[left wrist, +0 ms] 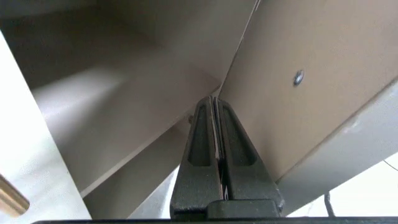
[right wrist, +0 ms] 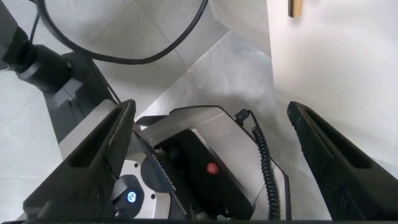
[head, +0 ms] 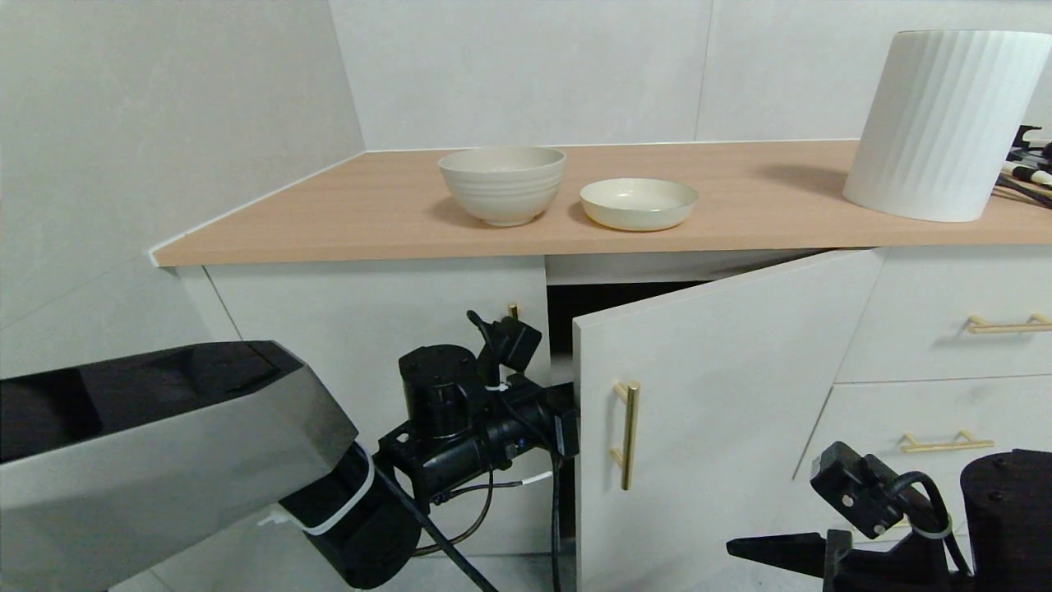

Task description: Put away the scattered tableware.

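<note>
Two arms sit low in front of the cabinet door, which stands part open. The left arm stretches forward at the door's free edge, level with the door's brass handle, wrist roughly horizontal. The left gripper pokes into the gap behind the door, fingers pressed together with nothing between them. It is just beside the door's inner face, near a screw; cannot tell if it touches. A pale shelf inside the cabinet lies beyond the tips. The right arm is lower than the handle and to the right of the door, near its bottom corner. The right gripper has its fingers spread wide, holding nothing, pointing left toward the door, with grey floor tiles beneath. The task items sit upright on the wooden worktop above the door. A ribbed off-white bowl is above and left of the door's free edge. A shallow dish is directly above the door, just beside the bowl, not touching it. A tall white ribbed container stands on the worktop above and right of the door's hinge side, well apart from the dish. Drawers with brass pulls are right of the door. A pale tiled wall rises behind the worktop.
</note>
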